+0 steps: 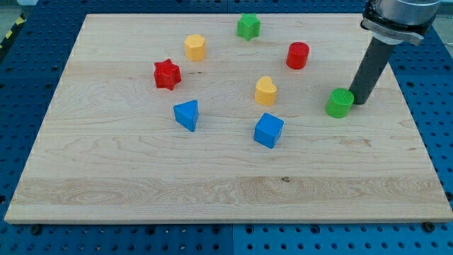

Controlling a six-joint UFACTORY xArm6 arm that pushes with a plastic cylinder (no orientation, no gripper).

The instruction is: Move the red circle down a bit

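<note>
The red circle (pixel 298 55) sits on the table (pixel 141 184), far side & toward the right, w/ bare wood all around it. Nearer than it there is open wood before you get to the green circle (pixel 340 103), which is to the right & nearer, and the yellow heart (pixel 266 91), which is to the left & nearer. The gap btwn those two is wide. My tip (pixel 361 103) is down on the table at the right side, just beside the green circle on its right, maybe touching it, can't tell for sure. The tip is well apart from the red circle, nearer & more right. No jaws here, just a plain dark rod, holding nothing. The green star (pixel 248 26) is at the far edge, left of the red circle. The yellow block (pixel 195 47) w/ flat sides is far & left of middle. The red star (pixel 168 74) is further left. The blue triangle (pixel 187 115) & blue cube (pixel 268 130) sit about mid table. The whole near strip of the table is bare, & so is the left part. Btwn the red circle & the right edge there is room too.
</note>
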